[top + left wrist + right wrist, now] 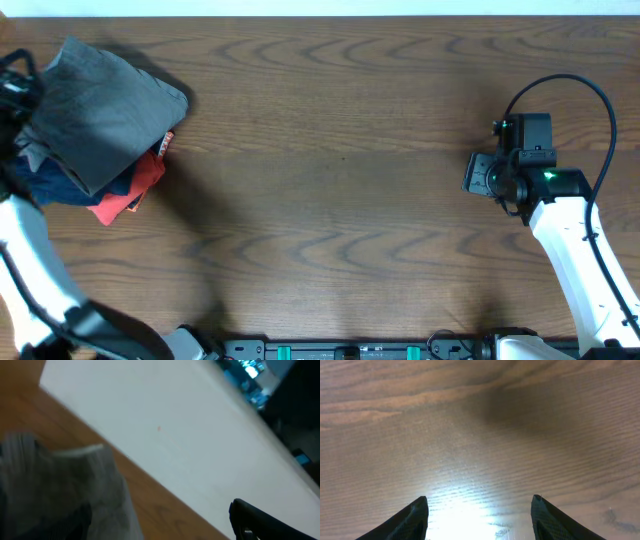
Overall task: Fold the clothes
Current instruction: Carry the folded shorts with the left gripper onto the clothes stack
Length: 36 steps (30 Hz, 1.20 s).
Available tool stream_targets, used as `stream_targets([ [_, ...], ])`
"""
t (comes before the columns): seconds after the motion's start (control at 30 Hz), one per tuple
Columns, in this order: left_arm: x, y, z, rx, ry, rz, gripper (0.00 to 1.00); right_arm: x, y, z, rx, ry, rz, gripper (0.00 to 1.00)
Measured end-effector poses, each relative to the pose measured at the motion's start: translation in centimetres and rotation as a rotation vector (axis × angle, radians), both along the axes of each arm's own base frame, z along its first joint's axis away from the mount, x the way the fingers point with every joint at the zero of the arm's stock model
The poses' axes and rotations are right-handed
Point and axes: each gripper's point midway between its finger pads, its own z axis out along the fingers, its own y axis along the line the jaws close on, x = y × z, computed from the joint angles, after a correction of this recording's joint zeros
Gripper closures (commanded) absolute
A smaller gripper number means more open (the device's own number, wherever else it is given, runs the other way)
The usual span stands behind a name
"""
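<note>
Far left of the wooden table (340,150), near its back edge: the grey shorts (105,110), folded into a thick slab, topmost of a small stack; under them, a dark navy garment (55,187) peeping out at the near-left side, and a red-orange garment (128,195) jutting from the near corner, both touching the shorts. Left gripper (14,92) over the stack's left edge, half out of frame from overhead, held well above the grey cloth; from the left wrist, blurred grey cloth filling the lower left, one dark finger (252,520) at the lower right, wood and a white surface (175,425) beyond; fingers parted, not pinching the cloth. Right gripper (480,512) well apart from the stack, over the table's right side, pointing left; seen from the right wrist, both fingertips (410,520) spread wide, bare wood grain and a bright patch of glare between them. White right arm (575,250) reaching in from the near-right corner; black cable (590,100) looping above it.
</note>
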Motion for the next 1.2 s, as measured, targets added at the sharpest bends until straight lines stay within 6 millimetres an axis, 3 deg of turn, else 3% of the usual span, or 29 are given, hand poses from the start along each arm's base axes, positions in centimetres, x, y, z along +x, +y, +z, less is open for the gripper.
stream_targets([
  [0.13,1.1,1.6,-6.1,-0.089,0.13,0.042,0.13,-0.5,0.0,-0.2,-0.001,0.022,0.0,0.36],
  [0.2,0.8,2.9,-9.9,-0.152,0.221,0.083,0.11,-0.8,0.0,-0.4,-0.001,0.035,0.0,0.36],
  [0.27,-0.1,4.1,-13.2,-0.209,0.301,0.125,0.0,-1.0,0.0,-0.5,-0.002,0.045,0.0,0.35],
  [0.3,-0.7,4.8,-14.9,-0.243,0.34,0.147,0.02,-1.1,0.0,-0.5,-0.002,0.05,0.0,0.35],
  [0.4,-2.3,6.4,-18.3,-0.311,0.414,0.198,0.02,-1.2,0.0,-0.5,-0.002,0.054,0.0,0.35],
  [0.5,-3.1,7.3,-19.8,-0.345,0.441,0.22,0.02,-1.2,0.0,-0.5,-0.002,0.054,0.001,0.29],
  [0.7,-2.0,7.3,-18.1,-0.311,0.353,0.149,0.02,-1.3,0.0,-0.6,0.0,0.059,0.003,0.01],
  [0.83,-1.1,6.7,-15.8,-0.275,0.273,0.086,0.02,-1.3,0.0,-0.6,-0.003,0.061,0.01,0.01],
  [0.93,-0.7,5.8,-12.6,-0.224,0.216,0.057,0.02,-1.3,0.0,-0.6,-0.003,0.057,0.01,0.01],
  [1.03,-0.2,3.3,-7.9,-0.132,0.145,0.003,0.02,-0.9,0.0,-0.4,0.0,0.042,0.007,0.01],
  [1.13,0.7,-1.3,-3.4,-0.033,0.079,-0.096,0.02,0.0,0.5,0.0,0.027,0.002,0.013,0.01],
  [1.2,1.2,-4.6,-2.0,-0.004,0.065,-0.168,0.02,0.5,0.8,0.2,0.05,-0.02,0.021,0.01],
])
